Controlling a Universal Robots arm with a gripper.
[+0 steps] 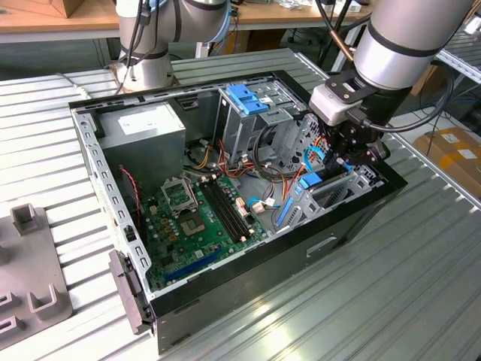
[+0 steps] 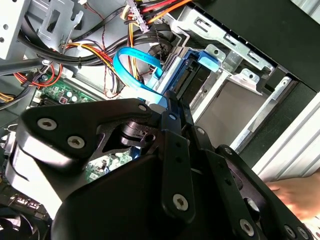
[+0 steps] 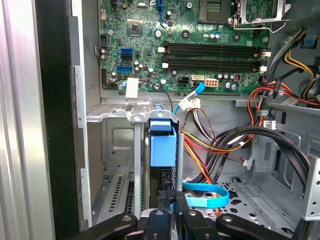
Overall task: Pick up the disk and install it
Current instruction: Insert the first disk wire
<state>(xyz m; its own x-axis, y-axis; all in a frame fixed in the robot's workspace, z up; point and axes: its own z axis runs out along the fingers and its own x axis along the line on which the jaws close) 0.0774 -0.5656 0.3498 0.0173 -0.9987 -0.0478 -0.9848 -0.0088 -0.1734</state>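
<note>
The disk stands on edge in the metal drive bay at the front corner of the open computer case. In the first wrist view I see its bright blue carrier tab seated between two upright metal rails, with the dark drive body behind it running toward the gripper. The black fingers are pinched together on the disk's thin edge, clenched on it with no gap that I can make out. In the second wrist view the gripper meets the same blue frame right where it enters the bay.

From the exterior view, the arm reaches down into the case at that view's right, the gripper just above the blue of the disk. A flat blue data cable loops just beside the fingers; the second wrist view shows it arching close by. A bundle of red, yellow and orange wires passes near the bay. The green motherboard lies on the case floor, the grey power supply sits at the far corner, and a fixed blue bracket tops the taller metal cage. The case rests on a ribbed metal table.
</note>
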